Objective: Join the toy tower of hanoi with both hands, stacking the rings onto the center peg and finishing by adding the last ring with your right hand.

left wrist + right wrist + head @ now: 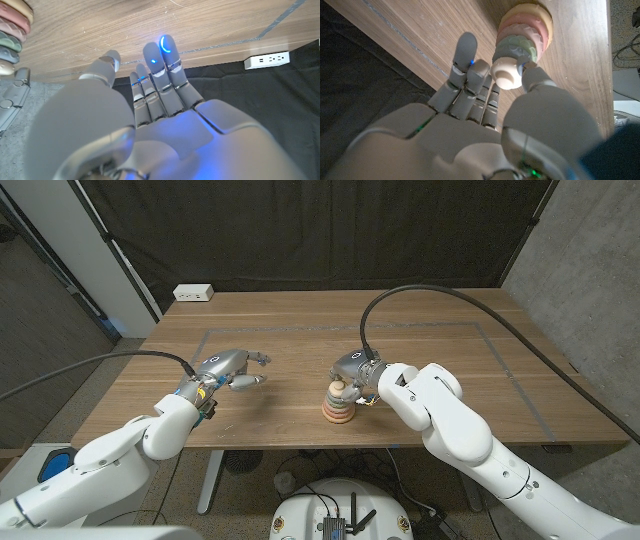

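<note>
Right hand [352,370] over the ring stack [338,408], thumb and fingers opening around the cream top piece [506,73] at the stack's upper end. In the right wrist view pastel rings [529,27] sit stacked beneath that piece, standing on the wooden table [440,350]. Left hand [228,366] well apart from the stack, on the robot's left, fingers spread, nothing in it. White power strip [193,293] at the table's far edge. No readable writing.
</note>
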